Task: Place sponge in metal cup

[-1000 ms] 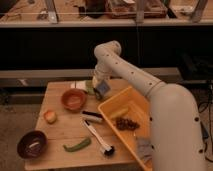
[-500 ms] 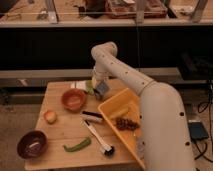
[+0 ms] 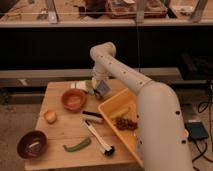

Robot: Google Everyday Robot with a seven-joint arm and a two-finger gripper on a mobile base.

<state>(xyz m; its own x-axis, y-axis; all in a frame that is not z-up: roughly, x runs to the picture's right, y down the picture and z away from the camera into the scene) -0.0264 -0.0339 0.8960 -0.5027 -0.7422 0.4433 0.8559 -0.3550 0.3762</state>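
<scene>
My gripper (image 3: 101, 90) hangs from the white arm (image 3: 125, 75) over the back of the wooden table (image 3: 65, 130), just right of the orange bowl (image 3: 74, 99). A pale flat piece with a green edge (image 3: 84, 86), probably the sponge, lies right beside the gripper on its left. A grey-blue shape at the gripper's tip may be the metal cup; I cannot tell it apart from the gripper.
A yellow tray (image 3: 111, 107) with grapes (image 3: 127, 123) stands at the right under the arm. A dish brush (image 3: 100, 140), a black and white bar (image 3: 92, 117), a green pepper (image 3: 77, 145), a purple bowl (image 3: 33, 144) and a peach (image 3: 50, 116) lie on the table.
The gripper stays at nearly the same spot at the back of the table. The arm's lower part has shifted left and covers more of the tray's right side.
</scene>
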